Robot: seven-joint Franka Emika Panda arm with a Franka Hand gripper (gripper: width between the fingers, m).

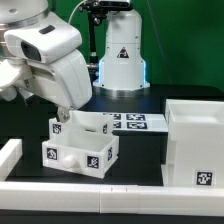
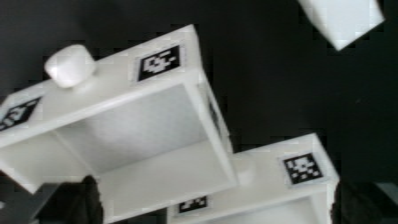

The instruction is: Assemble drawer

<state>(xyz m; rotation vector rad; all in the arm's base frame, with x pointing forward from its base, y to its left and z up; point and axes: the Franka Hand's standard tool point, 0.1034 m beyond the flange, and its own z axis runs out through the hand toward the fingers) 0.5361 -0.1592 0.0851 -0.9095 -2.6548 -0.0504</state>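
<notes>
The small tray sits on the black table toward the exterior view's left, well apart from the large shell at the right. The gripper hangs at the tray's rear wall; its jaws are open, not gripping it. The step looks like grasping this tray; next it needs carrying to the shell's opening and sliding in squarely

The exterior view looks from slightly above the counter, across it toward the arm's base and a green wall, at middling range, taking in the big shell. The wrist view rides on the arm, looking steeply down from very close. Both views share the knobbed tray and the second tray.
</notes>
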